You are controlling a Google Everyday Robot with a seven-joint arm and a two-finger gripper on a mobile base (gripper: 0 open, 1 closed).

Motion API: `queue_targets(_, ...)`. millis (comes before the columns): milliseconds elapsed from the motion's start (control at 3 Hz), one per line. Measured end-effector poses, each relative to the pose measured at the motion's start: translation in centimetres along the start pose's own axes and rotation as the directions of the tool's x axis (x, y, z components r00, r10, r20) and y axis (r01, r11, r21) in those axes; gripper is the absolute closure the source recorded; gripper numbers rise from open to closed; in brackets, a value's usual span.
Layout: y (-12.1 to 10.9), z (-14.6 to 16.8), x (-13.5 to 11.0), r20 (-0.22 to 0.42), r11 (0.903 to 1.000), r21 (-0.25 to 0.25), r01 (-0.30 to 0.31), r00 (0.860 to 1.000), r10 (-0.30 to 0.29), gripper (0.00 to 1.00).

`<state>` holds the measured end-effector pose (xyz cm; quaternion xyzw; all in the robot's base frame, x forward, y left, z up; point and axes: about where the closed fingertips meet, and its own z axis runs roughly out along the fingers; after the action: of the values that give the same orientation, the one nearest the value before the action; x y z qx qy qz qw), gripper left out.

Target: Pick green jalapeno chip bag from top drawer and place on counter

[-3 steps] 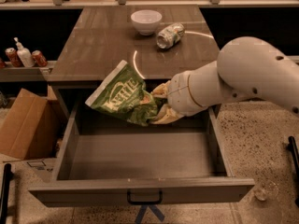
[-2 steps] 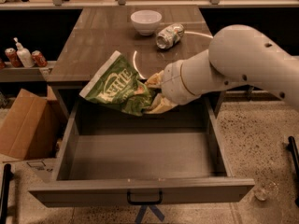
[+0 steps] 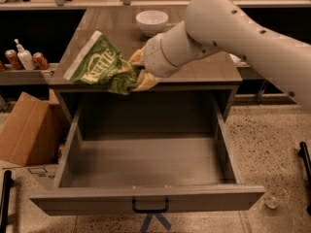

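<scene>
The green jalapeno chip bag (image 3: 100, 64) with white "Kettle" lettering hangs in the air over the front left edge of the counter (image 3: 112, 28). My gripper (image 3: 137, 71) is shut on the bag's right end, its tan fingers (image 3: 144, 80) pinching the foil. The white arm reaches in from the upper right. The top drawer (image 3: 146, 164) stands pulled fully open below, its grey box bare inside, with a small black handle (image 3: 150, 207) on the front panel.
A white bowl (image 3: 151, 22) stands at the back of the counter. A narrow shelf at left holds red cans (image 3: 40, 60) and a white bottle (image 3: 23, 57). A cardboard box (image 3: 26, 130) sits on the floor left of the drawer.
My gripper has lifted the bag up and back to the left, from above the drawer opening to over the counter's front edge. The arm now hides the can on the counter.
</scene>
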<state>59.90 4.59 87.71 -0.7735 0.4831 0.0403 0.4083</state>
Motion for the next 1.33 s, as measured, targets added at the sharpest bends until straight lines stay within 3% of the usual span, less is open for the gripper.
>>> queue_targets(667, -5.9, 5.3, -0.9, 0.054, 0.9988, 0.049, -0.009, 0.999, 0.006, 1.0)
queue_targets(1333, -9.8, 8.9, -1.9, 0.11, 0.9951, 0.081, -0.057, 0.993, 0.048, 0.59)
